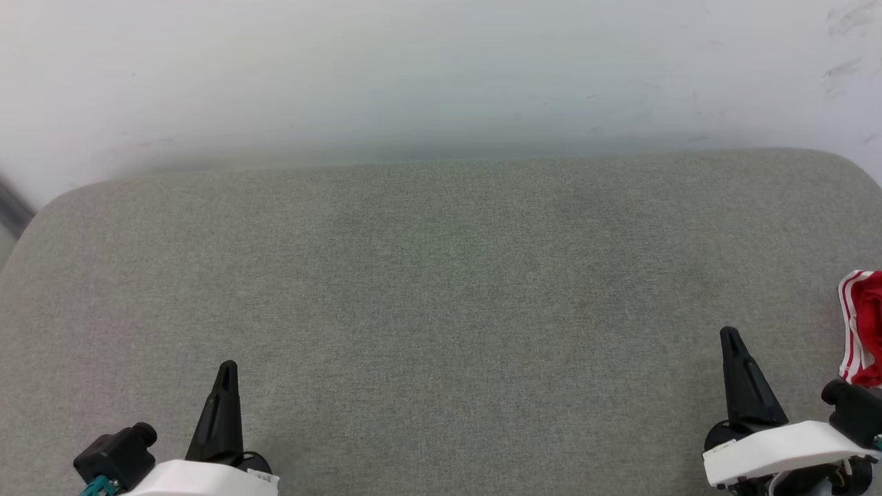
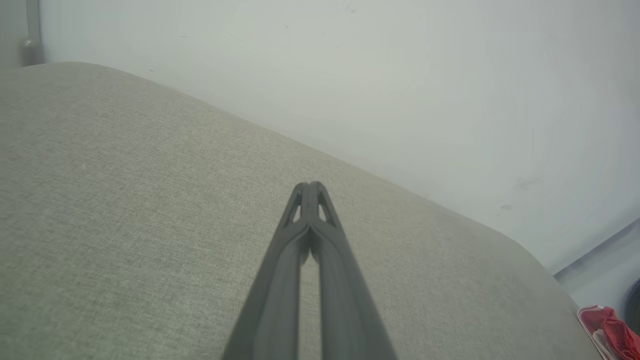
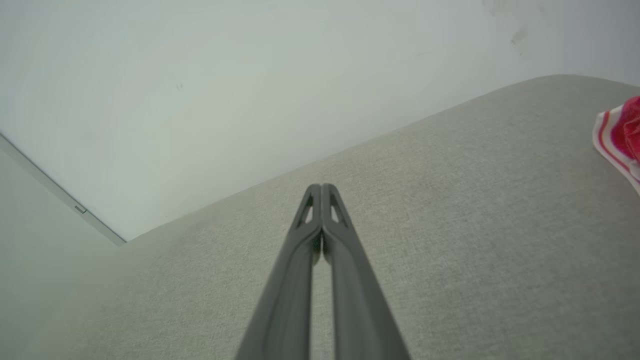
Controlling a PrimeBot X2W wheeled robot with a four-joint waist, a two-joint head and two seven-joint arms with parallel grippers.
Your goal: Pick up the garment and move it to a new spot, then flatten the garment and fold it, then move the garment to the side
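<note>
My left tool (image 1: 227, 366) sits at about 7 o'clock in the head view. Its two dark fingers are pressed together into a single point aiming toward 12 o'clock, clenched on nothing. Its own wrist view agrees: the left tool (image 2: 310, 186) has its tips meeting, a thin slit between the fingers lower down, and bare grey cloth beneath. My right tool (image 1: 729, 334) is at about 4 o'clock in the head view, likewise clenched and empty, its tip leaning slightly toward 11 o'clock. In the right wrist view the right tool (image 3: 321, 187) also has its fingertips touching, over plain fabric. Neither tip touches the cloth below it. The table (image 1: 441, 275), covered in grey woven cloth with rounded far corners, spans the head view. A pale wall (image 1: 413, 69) with a few faint scuffs rises behind it at 12 o'clock. The garment (image 1: 863, 324) lies bunched at the table's right edge, at about 3 o'clock in the head view and cut off by the frame. I see crumpled red cloth and a white band with red stripes. It is near my right tool, off toward 3 o'clock from the tip, and apart from the fingers. In the right wrist view the garment (image 3: 620, 132) shows at 2 o'clock. In the left wrist view the garment (image 2: 607, 332) is a small red patch at 4 o'clock, well apart from my left tool.
</note>
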